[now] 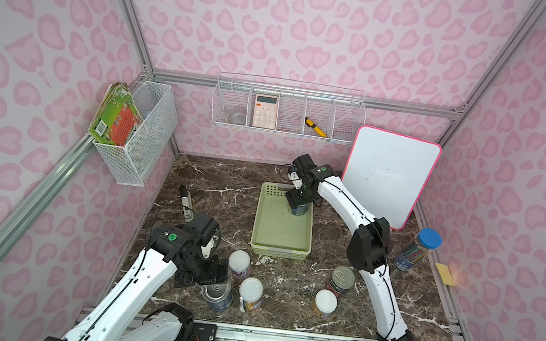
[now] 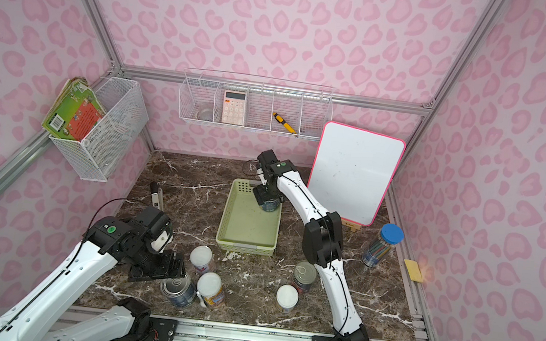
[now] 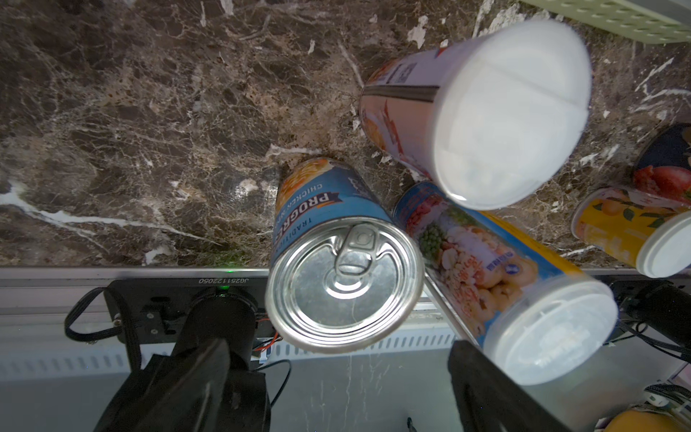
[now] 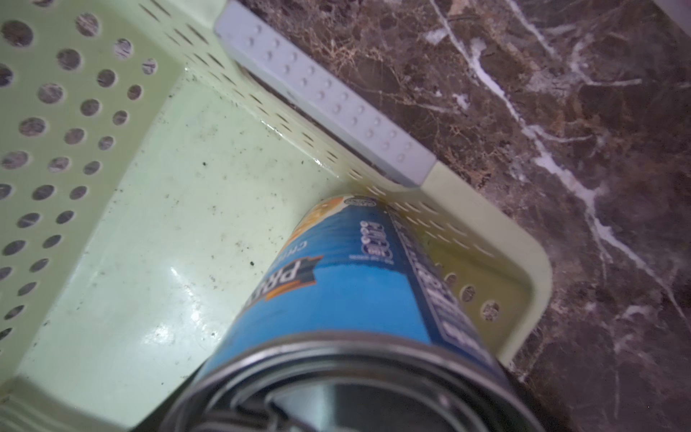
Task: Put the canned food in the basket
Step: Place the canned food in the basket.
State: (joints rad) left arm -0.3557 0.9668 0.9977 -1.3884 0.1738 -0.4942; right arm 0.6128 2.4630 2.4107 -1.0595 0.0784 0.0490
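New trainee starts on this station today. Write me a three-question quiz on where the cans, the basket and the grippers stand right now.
1. Count: how many cans stand on the marble table, outside the light-green basket?
2. True or false: the left gripper is shut on a white-lidded can.
3. Pick one: the right gripper is down at A) the pencil tube, B) the blue-labelled can in the basket's far corner, C) the whiteboard.
Key: 1) five; 2) false, its jaws stand open over a pull-tab Progresso can; 3) B.
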